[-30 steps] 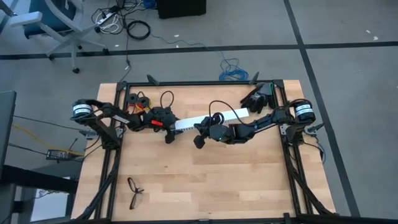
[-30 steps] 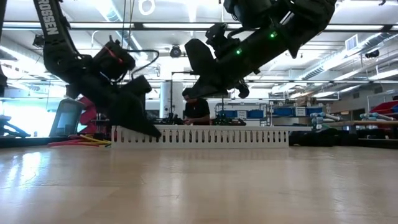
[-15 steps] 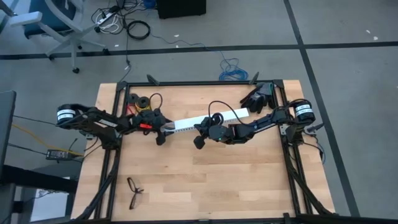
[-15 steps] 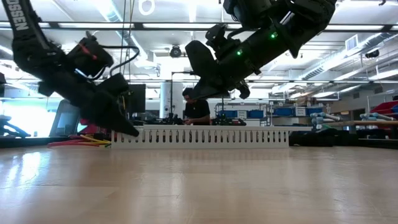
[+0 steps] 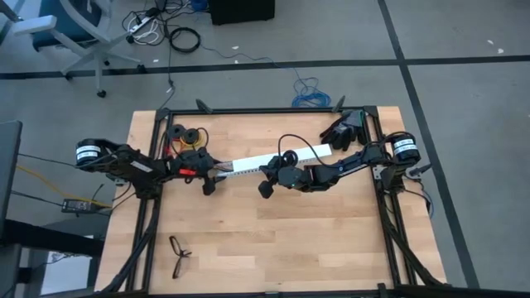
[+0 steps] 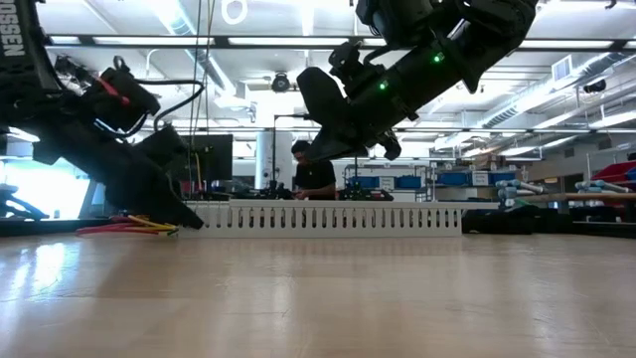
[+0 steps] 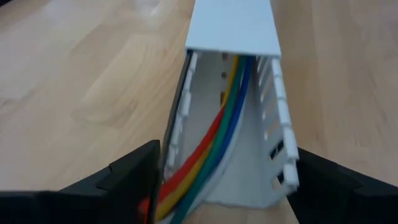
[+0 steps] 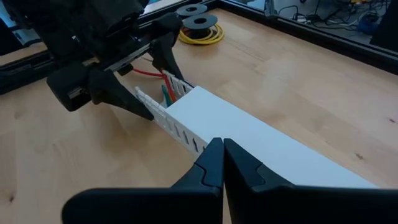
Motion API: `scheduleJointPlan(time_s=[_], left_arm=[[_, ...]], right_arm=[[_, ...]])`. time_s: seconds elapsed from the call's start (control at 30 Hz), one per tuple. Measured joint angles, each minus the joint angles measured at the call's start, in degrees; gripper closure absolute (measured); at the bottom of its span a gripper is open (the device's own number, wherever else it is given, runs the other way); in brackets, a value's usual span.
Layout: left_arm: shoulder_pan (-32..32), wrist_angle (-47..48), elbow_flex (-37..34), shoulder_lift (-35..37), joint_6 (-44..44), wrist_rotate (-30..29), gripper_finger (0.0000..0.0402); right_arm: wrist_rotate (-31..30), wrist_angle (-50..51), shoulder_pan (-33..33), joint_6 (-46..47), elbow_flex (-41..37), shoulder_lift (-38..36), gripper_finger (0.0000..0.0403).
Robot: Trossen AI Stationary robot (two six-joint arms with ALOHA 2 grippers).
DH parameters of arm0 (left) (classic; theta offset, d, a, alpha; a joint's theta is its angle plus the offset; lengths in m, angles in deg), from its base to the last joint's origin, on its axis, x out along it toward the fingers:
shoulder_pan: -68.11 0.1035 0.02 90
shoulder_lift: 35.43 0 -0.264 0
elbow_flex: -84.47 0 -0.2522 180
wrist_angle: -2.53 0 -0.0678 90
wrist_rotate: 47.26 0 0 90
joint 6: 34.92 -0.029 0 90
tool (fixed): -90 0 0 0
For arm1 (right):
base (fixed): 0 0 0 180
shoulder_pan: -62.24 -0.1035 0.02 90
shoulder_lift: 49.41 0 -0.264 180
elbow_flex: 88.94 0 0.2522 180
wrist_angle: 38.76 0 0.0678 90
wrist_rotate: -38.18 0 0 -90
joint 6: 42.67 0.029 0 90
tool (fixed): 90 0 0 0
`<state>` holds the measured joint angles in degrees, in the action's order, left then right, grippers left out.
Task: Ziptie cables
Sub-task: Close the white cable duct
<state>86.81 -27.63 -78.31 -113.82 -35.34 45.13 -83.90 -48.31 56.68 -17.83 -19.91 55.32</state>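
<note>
My left gripper (image 5: 217,171) sits low on the table (image 5: 273,240), at the 9 o'clock end of the white slotted rail (image 5: 277,157). Its fingers (image 7: 130,171) are spread wide, one on each side of the rail's open end, and I cannot tell whether they press on the rail walls. In the left wrist view, the cables (image 7: 214,146) run inside the rail's channel: red, orange, yellow, green and blue strands lying side by side, emerging from the open end between my fingers. In the right wrist view the same strands (image 8: 166,87) show as a short red and green tuft at the rail mouth.

My right gripper (image 5: 265,178) hangs above the table, at about 5 o'clock from the rail's middle. Its fingers (image 8: 214,165) are clenched together with nothing between them.

From above, the rail lies diagonally, rising from 9 o'clock toward 2 o'clock. Two black spools (image 5: 186,132) with yellow wire rest near the 10 o'clock corner. A pair of glasses (image 5: 178,252) lies near the 7 o'clock corner. I cannot make out the ziptie.

In the low view a person (image 6: 316,177) stands behind the table.
</note>
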Motion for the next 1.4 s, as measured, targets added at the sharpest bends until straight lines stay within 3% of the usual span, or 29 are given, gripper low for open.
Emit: scheduleJointPlan(time_s=[0.23, 0.5, 1.03, 1.17, 1.4], left_arm=[[0.0, -2.6, -1.2, 0.0, -0.7, 0.0, 0.0092], [0.0, -3.6, -1.1, -1.8, -0.6, 0.1, 0.0143], [0.0, -3.4, -1.1, -1.9, -0.4, 0.2, 0.0157], [0.0, -4.0, -1.1, -1.9, 0.0, 0.0, 0.0158], [0.0, -4.1, -1.2, -1.9, 0.4, 0.0, 0.0158]], right_arm=[[0.2, -0.1, 0.0, 0.5, 0.0, 0.0, 0.0403], [-0.2, 0.8, 0.0, 2.2, 0.0, 0.0, 0.0403], [-14.1, 18.0, 1.2, 20.0, 0.0, 0.0, 0.0403], [-5.9, 17.7, 4.2, 22.9, 0.0, 1.9, 0.0403], [14.3, -0.7, 7.8, 13.8, 0.2, 5.5, 0.0403]])
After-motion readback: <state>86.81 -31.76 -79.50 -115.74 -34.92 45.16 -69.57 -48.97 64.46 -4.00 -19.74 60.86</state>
